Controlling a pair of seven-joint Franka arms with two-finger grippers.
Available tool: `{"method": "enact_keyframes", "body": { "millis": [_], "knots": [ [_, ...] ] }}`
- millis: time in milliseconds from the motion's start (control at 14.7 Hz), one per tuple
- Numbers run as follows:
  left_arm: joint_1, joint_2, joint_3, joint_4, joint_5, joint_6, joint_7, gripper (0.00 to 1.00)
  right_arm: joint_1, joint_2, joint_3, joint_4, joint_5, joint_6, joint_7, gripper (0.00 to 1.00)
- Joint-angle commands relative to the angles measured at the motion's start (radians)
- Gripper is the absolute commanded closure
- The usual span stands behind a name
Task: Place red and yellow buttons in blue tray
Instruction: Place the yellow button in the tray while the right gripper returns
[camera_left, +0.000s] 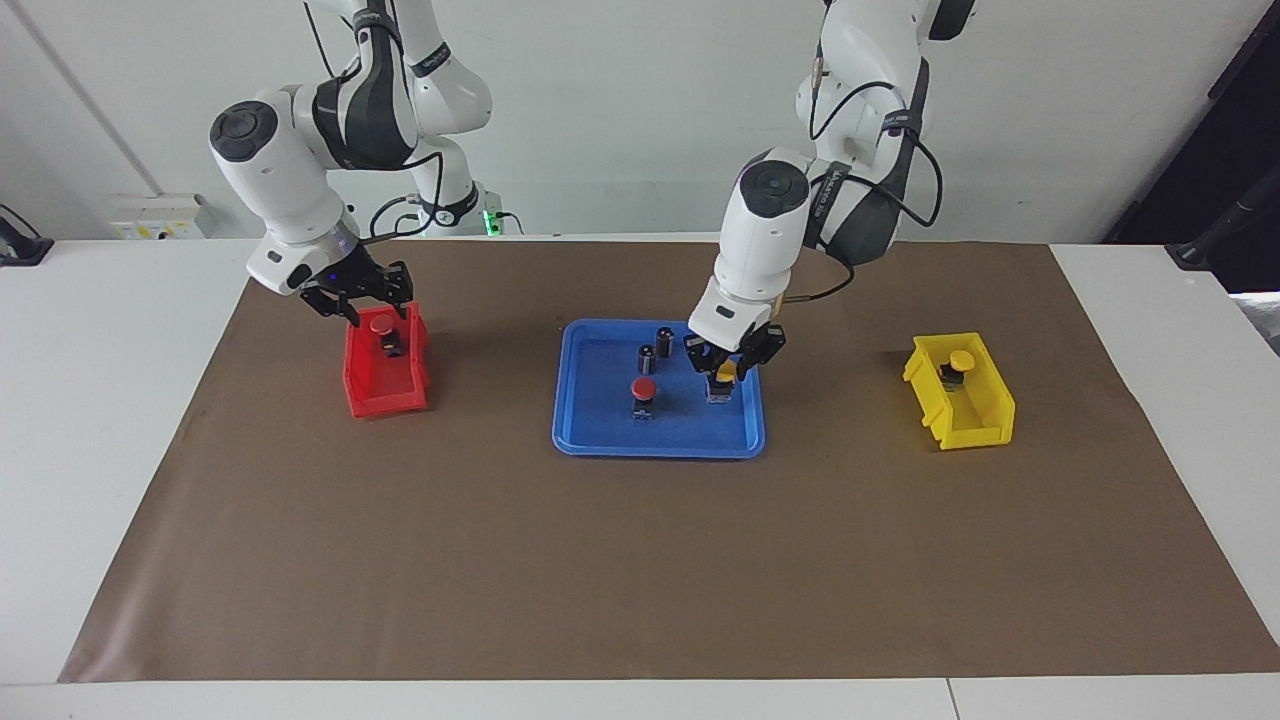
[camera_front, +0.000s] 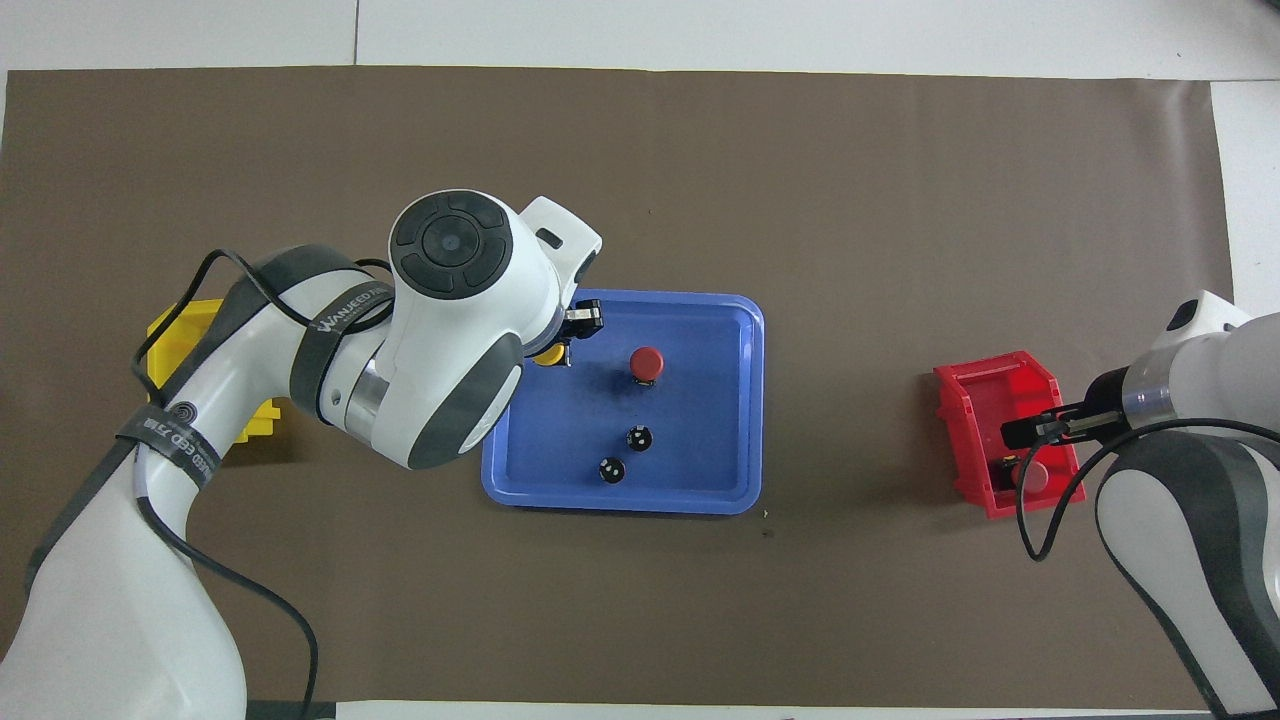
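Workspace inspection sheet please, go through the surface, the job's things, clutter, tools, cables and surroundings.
Surface: brown mat on a white table.
Job's things: blue tray holds one red button, a yellow button is held above it; second red button in the red bin; second yellow button in the yellow bin.
Clutter: two dark cylinders in the tray.
Tools: left tool holding the yellow button above the tray; right tool over the red bin's button.
Cables: black cable on each arm.
Surroundings: white wall; wall box.
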Motion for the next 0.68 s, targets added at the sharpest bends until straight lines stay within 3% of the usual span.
{"method": "enact_keyframes", "body": {
  "millis": [0,204,408,476,612],
  "knots": [
    [-0.041,0.059,0.019,0.025,0.036,0.026,-0.051,0.98,-0.037,-0.029,0.015,-0.093,0.001,0.08,-0.049,0.29],
    [-0.05,0.097,0.017,0.025,0.076,0.073,-0.103,0.98,-0.07,-0.029,0.015,-0.162,-0.01,0.183,-0.128,0.3],
    [-0.056,0.105,0.017,0.025,0.077,0.082,-0.103,0.98,-0.076,-0.027,0.015,-0.192,-0.021,0.21,-0.13,0.31],
    [-0.055,0.105,0.017,0.025,0.077,0.083,-0.103,0.92,-0.074,-0.03,0.015,-0.199,-0.027,0.21,-0.132,0.32],
    [-0.056,0.104,0.017,0.031,0.077,0.073,-0.103,0.57,-0.074,-0.03,0.015,-0.21,-0.074,0.207,-0.132,0.33]
  ]
}}
